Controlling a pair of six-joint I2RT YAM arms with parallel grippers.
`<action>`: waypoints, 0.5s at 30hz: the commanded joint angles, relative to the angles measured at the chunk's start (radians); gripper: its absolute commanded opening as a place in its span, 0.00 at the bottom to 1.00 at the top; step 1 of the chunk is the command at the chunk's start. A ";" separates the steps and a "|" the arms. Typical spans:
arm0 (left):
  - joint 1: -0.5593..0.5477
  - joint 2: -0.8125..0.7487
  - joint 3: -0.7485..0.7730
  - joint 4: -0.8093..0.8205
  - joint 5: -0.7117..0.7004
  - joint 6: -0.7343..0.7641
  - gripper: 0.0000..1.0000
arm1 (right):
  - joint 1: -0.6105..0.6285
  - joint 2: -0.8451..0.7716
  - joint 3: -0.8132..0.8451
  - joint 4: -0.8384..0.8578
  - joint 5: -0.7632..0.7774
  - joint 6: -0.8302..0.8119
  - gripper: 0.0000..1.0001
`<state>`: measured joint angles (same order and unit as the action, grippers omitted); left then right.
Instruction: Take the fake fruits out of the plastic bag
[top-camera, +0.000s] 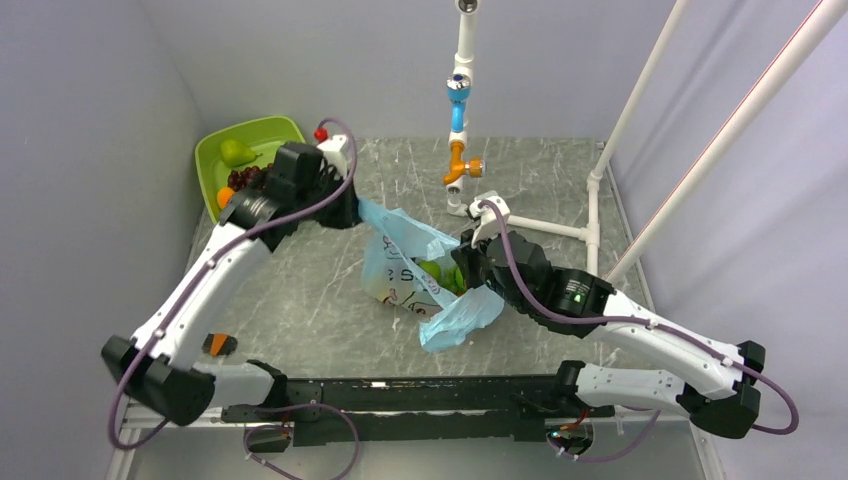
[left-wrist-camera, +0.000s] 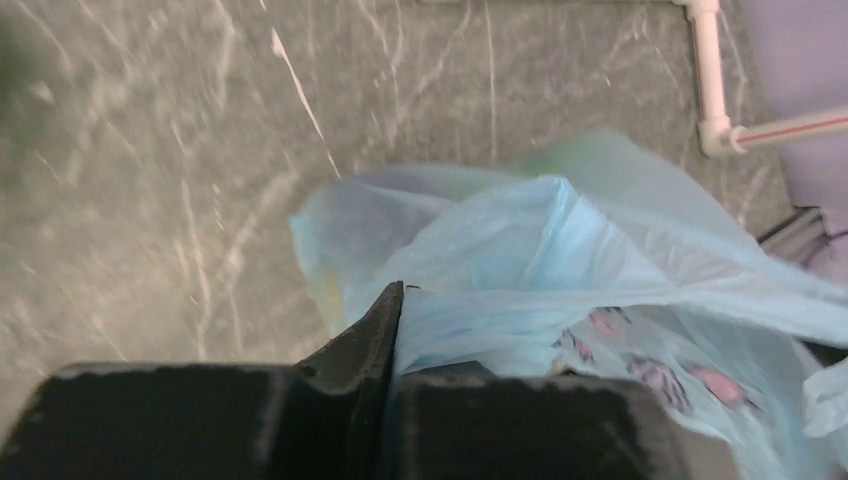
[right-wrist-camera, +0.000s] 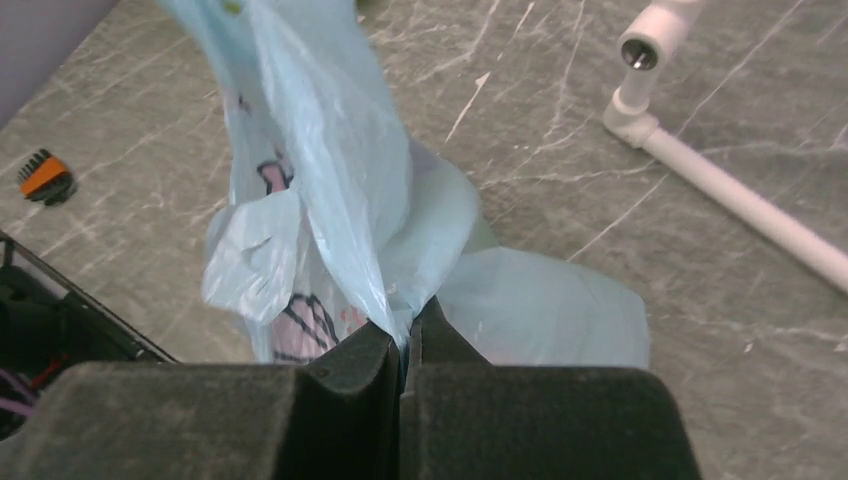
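Black jaws of the left gripper (left-wrist-camera: 397, 312) are fully closed, pinching a fold of the plastic bag (left-wrist-camera: 560, 250). The right gripper (right-wrist-camera: 405, 325) is the same, with jaws pressed together on a thin pleat of the bag's edge. The bag is thin translucent light-blue film, crumpled, with a pink-and-dark cartoon print and dark lettering. It sits mid-table (top-camera: 300, 290), strung between the two grippers with its mouth pulled open upward. One loose flap hangs toward the near edge; I can't tell if it's a handle. Fake fruits: a green fruit (top-camera: 438, 272) shows in the bag's opening on the right gripper's side, and a yellowish patch (top-camera: 378, 290) shows through the film low on the left. The rest of the contents are hidden by folds, so no count is possible. The wrist views give only faint green and yellow tints through the plastic. The left wrist view is soft and the lettering is unreadable. The lime-green tub (top-camera: 215, 150) in the far-left corner holds a pale pear (top-camera: 237, 152), a dark grape bunch (top-camera: 245, 178) and an orange fruit (top-camera: 225, 197); the last two are partly covered by the left arm. White pipe frame (right-wrist-camera: 730, 195) is far right, clear of the bag. A small orange-black item (right-wrist-camera: 45, 175) lies near the front edge; I can't identify it.
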<state>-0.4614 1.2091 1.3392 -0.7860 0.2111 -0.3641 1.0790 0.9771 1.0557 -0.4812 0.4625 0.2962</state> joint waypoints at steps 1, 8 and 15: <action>0.004 0.051 0.158 -0.031 -0.067 0.104 0.16 | 0.003 -0.016 -0.017 -0.008 -0.056 0.136 0.00; 0.005 -0.191 -0.041 -0.030 -0.045 0.048 0.74 | 0.005 -0.002 -0.046 0.109 -0.134 0.156 0.00; 0.004 -0.600 -0.317 -0.002 0.071 -0.209 0.87 | 0.004 0.015 -0.048 0.198 -0.123 0.130 0.00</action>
<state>-0.4583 0.7830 1.1305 -0.8131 0.2043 -0.3908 1.0786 0.9955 1.0054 -0.4091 0.3569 0.4301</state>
